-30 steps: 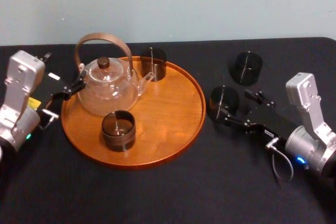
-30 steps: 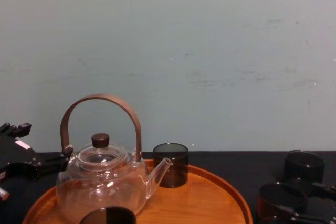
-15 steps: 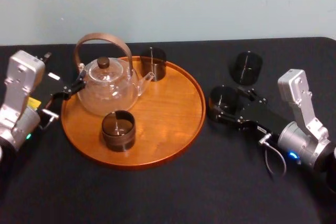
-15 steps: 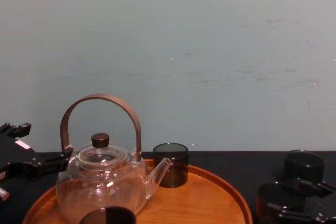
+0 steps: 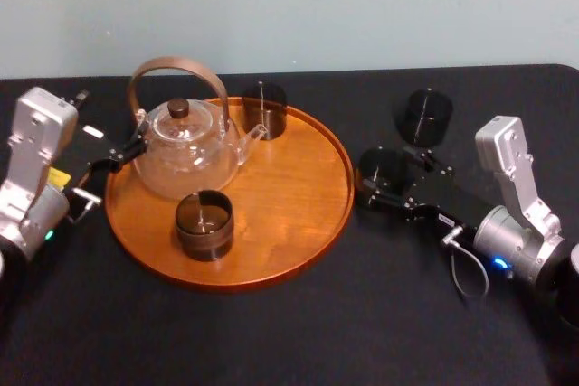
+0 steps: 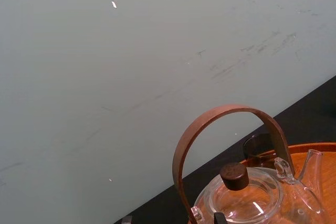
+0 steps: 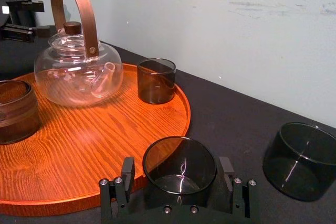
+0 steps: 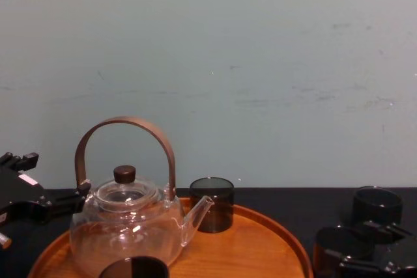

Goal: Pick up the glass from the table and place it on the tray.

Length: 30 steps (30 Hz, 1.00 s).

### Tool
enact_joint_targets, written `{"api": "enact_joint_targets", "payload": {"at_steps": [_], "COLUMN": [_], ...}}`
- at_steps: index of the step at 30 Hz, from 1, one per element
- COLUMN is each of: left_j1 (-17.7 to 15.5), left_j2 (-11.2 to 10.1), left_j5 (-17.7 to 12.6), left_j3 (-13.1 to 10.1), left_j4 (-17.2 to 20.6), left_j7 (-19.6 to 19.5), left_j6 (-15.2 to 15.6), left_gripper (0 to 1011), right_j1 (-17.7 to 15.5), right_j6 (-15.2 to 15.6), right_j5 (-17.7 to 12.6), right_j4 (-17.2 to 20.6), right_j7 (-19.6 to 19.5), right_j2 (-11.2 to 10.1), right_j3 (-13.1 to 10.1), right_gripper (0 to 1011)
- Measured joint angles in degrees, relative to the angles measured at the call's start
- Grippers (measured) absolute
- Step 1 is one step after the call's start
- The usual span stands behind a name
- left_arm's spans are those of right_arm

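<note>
A tray (image 5: 298,196) sits left of centre on the table (image 5: 271,332). On the tray, a teapot (image 5: 185,155) stands at the back left, with a first glass (image 5: 204,224) in front of it and a second glass (image 5: 264,110) behind its spout. Just right of the tray, a third glass (image 5: 378,167) stands on the table between the spread fingers of the right gripper (image 5: 387,180). A fourth glass (image 5: 423,116) stands behind it.

Wood, glass and matt black
Glossy grained wooden tray (image 5: 298,214); clear glass teapot (image 5: 185,155); smoky glass (image 7: 180,169); matt table (image 5: 271,332).
</note>
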<state>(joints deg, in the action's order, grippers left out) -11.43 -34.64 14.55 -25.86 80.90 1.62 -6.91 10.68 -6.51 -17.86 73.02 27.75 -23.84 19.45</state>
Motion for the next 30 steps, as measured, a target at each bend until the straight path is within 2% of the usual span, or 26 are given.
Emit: {"api": "enact_joint_targets", "payload": {"at_steps": [14,30], "left_j1": [0.0,0.0], "left_j2": [0.0,0.0], "left_j5": [0.0,0.0], "left_j3": [0.0,0.0], "left_j4": [0.0,0.0], "left_j7": [0.0,0.0], "left_j6": [0.0,0.0], "left_gripper": [1009,1009], "right_j1": [1.8,1.9], "right_j6": [-0.1,0.0], "right_j5": [0.6,0.8], "right_j4": [-2.6,-2.7], "right_j7": [0.6,0.4], "right_j2": [1.1,1.1], "right_j3": [0.3,0.4], "right_gripper": [1002,989]}}
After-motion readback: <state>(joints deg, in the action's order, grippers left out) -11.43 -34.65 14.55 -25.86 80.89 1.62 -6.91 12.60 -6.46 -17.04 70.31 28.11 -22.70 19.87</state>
